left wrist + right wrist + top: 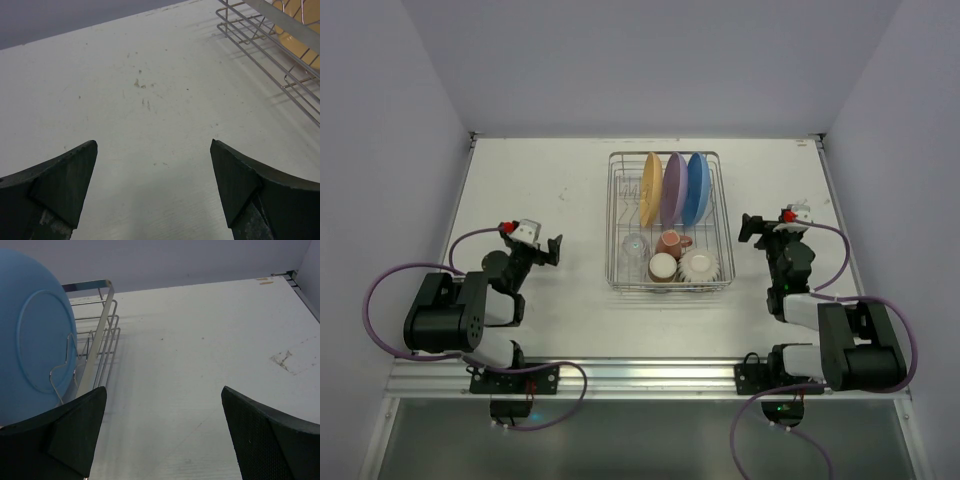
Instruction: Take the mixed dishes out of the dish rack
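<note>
**While nothing was gripped, the round blue plate [697, 188] was found nearest the right gripper [746, 228]**

Although every dish was seen in the rectangular silver wire dish rack [612, 220], none was touched by either arm. The dish rack was set on the white surface [540, 180] between the two arms.

The right gripper was positioned just beside the rack's right wall, its fingers spread wide with nothing between them. The round blue plate was stood on edge immediately to its left, with its face turned toward that gripper and its rim running from near to far. The left gripper [553, 250], likewise spread and empty, was positioned near the left wall but apart from it.

On that side the round yellow-orange plate [651, 188] was the closest plate, and the round purple plate [673, 189] was slotted between the other two. In the near half were grouped the clear glass tumbler [634, 245], two small reddish-brown cups [662, 267] and the cream ribbed bowl [699, 264].

The right arm was judged better placed for the blue plate, whose thin edge was presented upward.

Only a corner of the rack was shown in each wrist view. The blue plate was cut off at the frame edge, and the yellow-orange plate was glimpsed through the wires. The tumbler, cups and bowl were absent from both wrist views. The tumbler was faint from above, and whether it stood upright could not be told.
</note>
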